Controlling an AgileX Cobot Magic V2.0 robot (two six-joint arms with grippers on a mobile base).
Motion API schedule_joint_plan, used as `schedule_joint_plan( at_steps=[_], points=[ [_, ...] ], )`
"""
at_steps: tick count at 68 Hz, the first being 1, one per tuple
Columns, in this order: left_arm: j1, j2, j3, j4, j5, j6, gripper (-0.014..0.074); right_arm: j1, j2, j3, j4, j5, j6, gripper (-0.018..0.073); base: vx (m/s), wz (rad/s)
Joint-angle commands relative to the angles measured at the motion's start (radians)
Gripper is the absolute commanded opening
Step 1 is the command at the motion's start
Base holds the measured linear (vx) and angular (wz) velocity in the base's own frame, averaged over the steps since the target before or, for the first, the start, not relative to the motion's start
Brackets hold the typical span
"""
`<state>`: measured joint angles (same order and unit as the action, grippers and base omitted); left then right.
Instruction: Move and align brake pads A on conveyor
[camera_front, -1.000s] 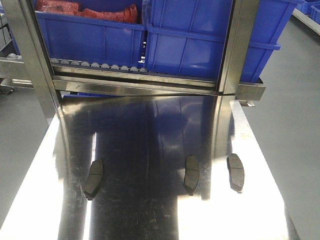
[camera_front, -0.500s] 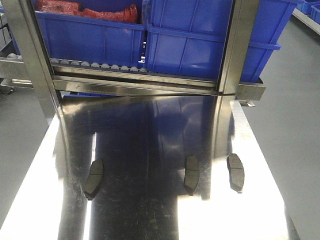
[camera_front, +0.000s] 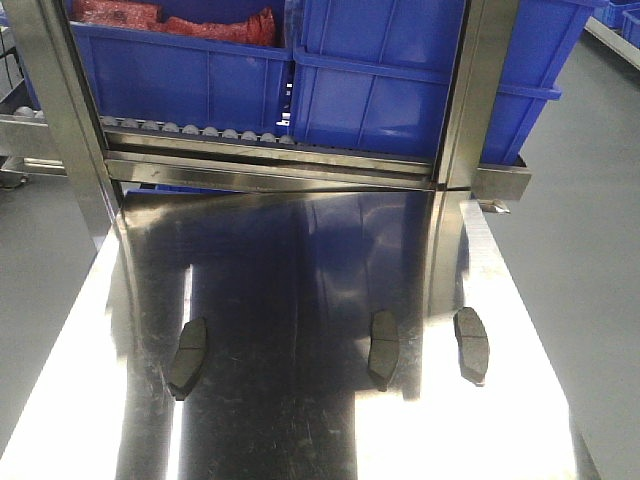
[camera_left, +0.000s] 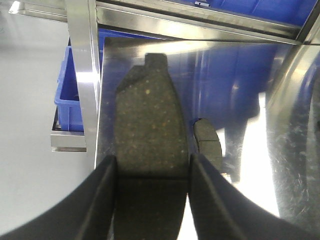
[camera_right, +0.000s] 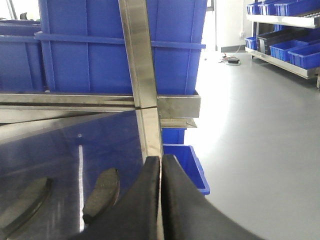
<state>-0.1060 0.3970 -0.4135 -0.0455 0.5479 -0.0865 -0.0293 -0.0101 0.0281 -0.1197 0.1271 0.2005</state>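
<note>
Still, nothing has moved this past second: left tool (camera_left: 152, 159) grips one brake pad (camera_left: 149, 125), right tool (camera_right: 161, 161) is closed empty, three brake pads (camera_front: 383, 347) wait on the near counter (camera_front: 300, 270); transfer seemingly paused.

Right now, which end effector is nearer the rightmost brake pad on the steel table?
Right. The right end effector, shut, is held in the air, well short of that rightmost pad; the left end effector grips another pad at the left edge of the table.
</note>
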Motion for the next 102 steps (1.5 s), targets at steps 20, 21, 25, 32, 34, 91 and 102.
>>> schedule_joint_plan(
  at_steps=[20, 21, 25, 32, 34, 91, 102],
  points=[
    [-0.004, 0.004, -0.028, -0.009, -0.085, -0.009, -0.0006, -0.006, -0.012, -0.065, 0.035, -0.147, 0.024, -0.0011, 0.0, 0.0],
    [-0.004, 0.004, -0.028, -0.009, -0.085, -0.009, -0.0006, -0.006, -0.012, -0.082, 0.035, -0.147, 0.024, -0.0011, 0.0, 0.0],
    [-0.004, 0.004, -0.028, -0.009, -0.085, -0.009, -0.0006, -0.006, -0.009, -0.131, 0.035, -0.145, 0.025, -0.0011, 0.0, 0.0],
    [-0.004, 0.004, -0.028, -0.009, -0.084, -0.009, -0.0006, -0.006, 0.037, -0.231, 0.035, -0.116, 0.025, -0.0011, 0.0, 0.0],
    [-0.004, 0.004, -0.028, -0.009, -0.083, -0.009, -0.0006, -0.006, 0.058, -0.267, 0.035, -0.085, 0.025, -0.0011, 0.0, 0.0],
    [-0.004, 0.004, -0.028, -0.009, -0.083, -0.009, -0.0006, -0.006, 0.786, -0.64, 0.189, 0.503, -0.22, -0.0011, 0.0, 0.0],
    [-0.004, 0.004, -0.028, -0.009, -0.083, -0.009, -0.0006, -0.006, 0.821, -0.641, 0.198, 0.541, -0.201, -0.0006, 0.0, 0.0]
  ],
)
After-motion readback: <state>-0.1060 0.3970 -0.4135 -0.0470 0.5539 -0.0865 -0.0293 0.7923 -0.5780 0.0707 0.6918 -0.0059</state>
